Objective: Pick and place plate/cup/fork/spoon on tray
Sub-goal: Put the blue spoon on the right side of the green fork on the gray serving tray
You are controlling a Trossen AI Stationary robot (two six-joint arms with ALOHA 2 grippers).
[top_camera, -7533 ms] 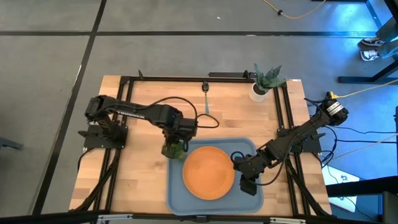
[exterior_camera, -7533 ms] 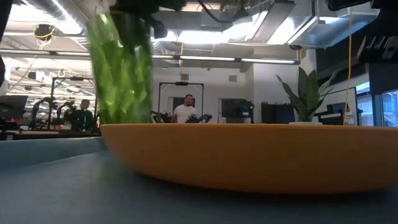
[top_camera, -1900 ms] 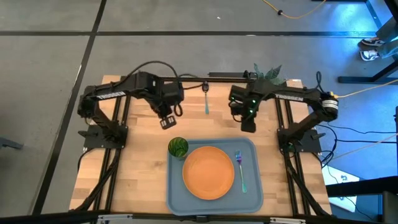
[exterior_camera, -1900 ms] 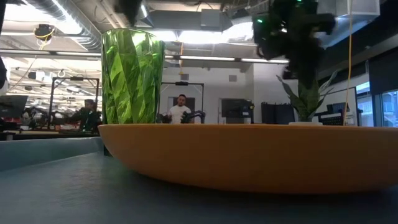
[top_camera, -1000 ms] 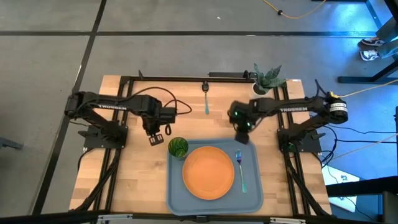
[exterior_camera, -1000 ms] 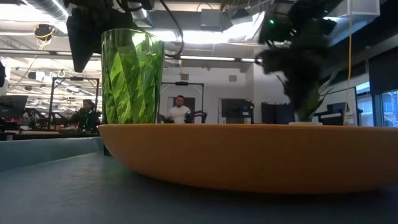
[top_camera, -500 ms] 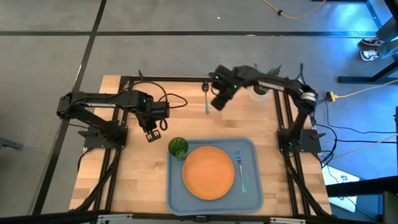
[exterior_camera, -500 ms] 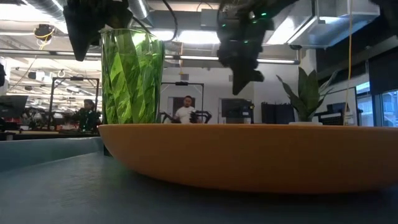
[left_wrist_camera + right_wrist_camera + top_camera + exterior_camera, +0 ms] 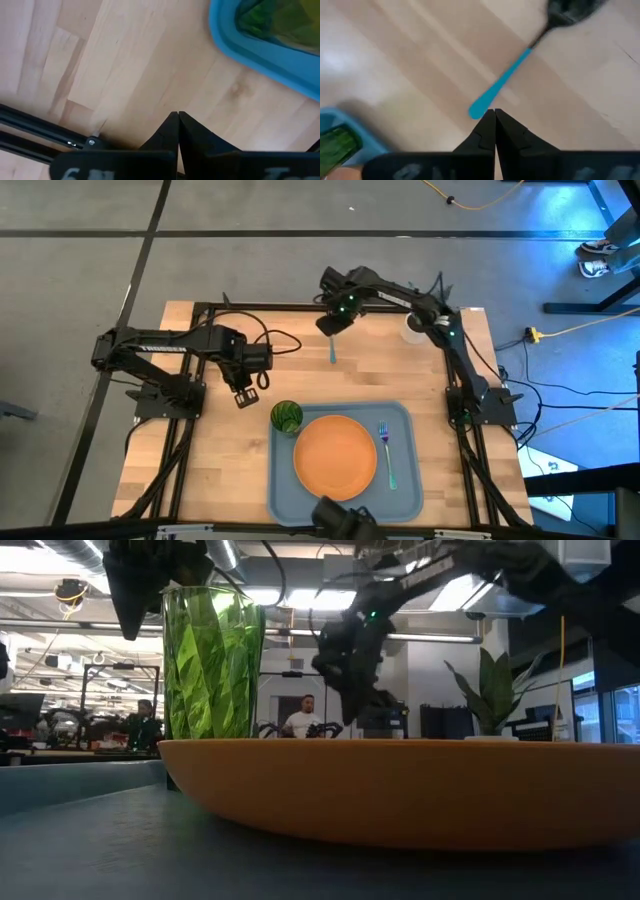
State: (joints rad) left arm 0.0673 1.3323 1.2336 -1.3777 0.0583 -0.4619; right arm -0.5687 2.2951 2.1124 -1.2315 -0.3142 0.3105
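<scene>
The right claw (image 9: 330, 323) reaches far over the back of the desk (image 9: 215, 430), arm stretched long, its fingers pressed together. The left claw (image 9: 243, 394) hangs high over the desk's left side, fingers together, arm bent.

The grey-blue tray (image 9: 283, 492) lies flat on the near middle of the table, a rounded rectangle with a raised rim. The round orange plate (image 9: 335, 457) sits flat in its centre. The translucent green cup (image 9: 286, 417) stands upright in the tray's far left corner, just beside the plate. The fork (image 9: 386, 454), teal handle and purple head, lies lengthwise along the tray's right side, head toward the far edge. The spoon (image 9: 331, 347), light teal handle and dark head, lies on bare wood at the table's far middle, well apart from the tray
</scene>
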